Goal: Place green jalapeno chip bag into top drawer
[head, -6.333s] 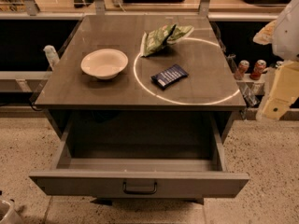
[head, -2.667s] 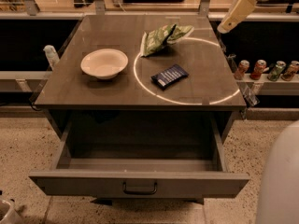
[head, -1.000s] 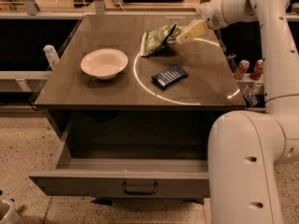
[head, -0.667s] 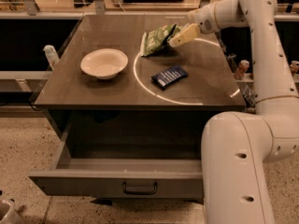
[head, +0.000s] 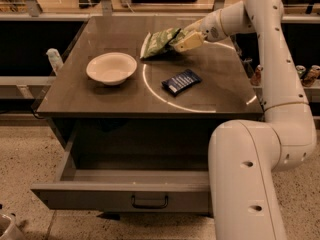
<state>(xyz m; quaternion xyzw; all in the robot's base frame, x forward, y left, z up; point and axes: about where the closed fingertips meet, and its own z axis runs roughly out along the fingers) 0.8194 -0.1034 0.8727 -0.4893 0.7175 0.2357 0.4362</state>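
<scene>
The green jalapeno chip bag [head: 159, 42] lies crumpled on the far middle of the grey cabinet top [head: 100, 96]. My gripper [head: 181, 36] reaches in from the right and sits at the bag's right end, fingers open on either side of that end. The bag rests on the top. The top drawer [head: 90, 196] is pulled out below the front edge, and its dark curved handle [head: 149, 202] sits at the centre of the front panel. The part of its inside that I see holds nothing.
A white bowl [head: 111, 67] stands on the left of the top. A small dark-blue flat packet [head: 181, 81] lies in front of the bag. My white arm [head: 250, 179] covers the drawer's right side. Cans [head: 312, 74] stand on a shelf at right.
My gripper has moved left and down from beside the bag's right end until it sits at the bag. The bag has shifted a little left; the bowl, packet and drawer have not moved.
</scene>
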